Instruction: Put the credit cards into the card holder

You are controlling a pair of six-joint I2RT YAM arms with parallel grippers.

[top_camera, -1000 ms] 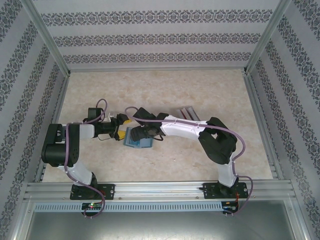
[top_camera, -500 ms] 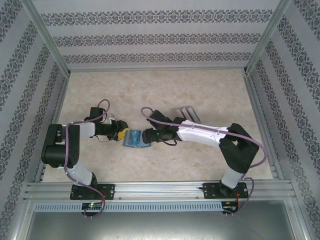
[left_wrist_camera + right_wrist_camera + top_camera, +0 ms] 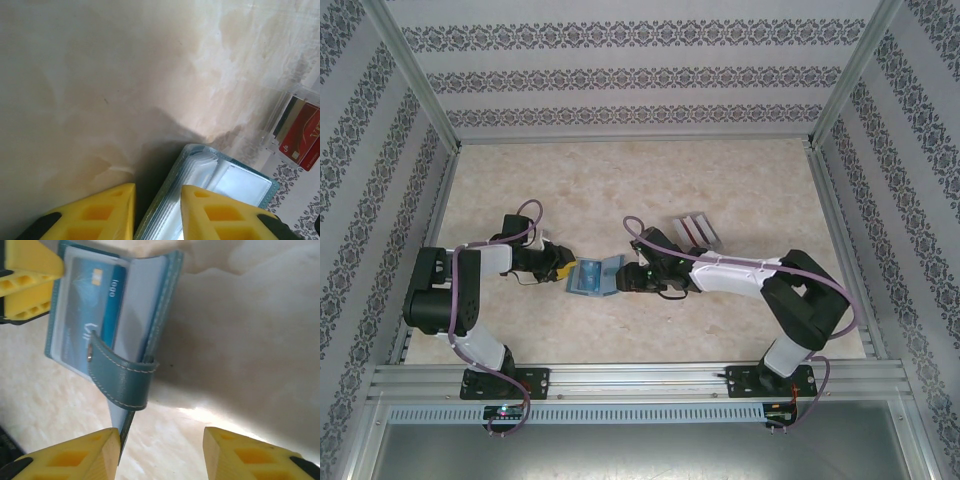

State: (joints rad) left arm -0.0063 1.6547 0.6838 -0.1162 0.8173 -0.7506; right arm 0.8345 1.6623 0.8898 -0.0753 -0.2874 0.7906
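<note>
The teal card holder (image 3: 592, 277) lies open on the table between my two grippers, its right cover standing up. A blue card (image 3: 95, 315) sits in its clear sleeve, and the snap tab (image 3: 122, 382) curls over the raised cover. My left gripper (image 3: 563, 266) is at the holder's left edge. In the left wrist view that edge (image 3: 165, 200) lies between my narrowly open fingers (image 3: 157, 186), with a dark gap beside the left one. My right gripper (image 3: 161, 432) stands open, its left finger beside the raised cover. Red credit cards (image 3: 300, 140) stand in a clear rack.
The clear rack of cards (image 3: 695, 229) stands behind the right arm's wrist, toward the table's middle right. Metal frame rails and patterned walls (image 3: 620, 80) close in the table on three sides. Bare marbled tabletop lies beyond the holder.
My right gripper has drawn back to the right, off the holder, and its jaws have narrowed. The left jaws have narrowed around the holder's left edge. The holder's right cover now stands up.
</note>
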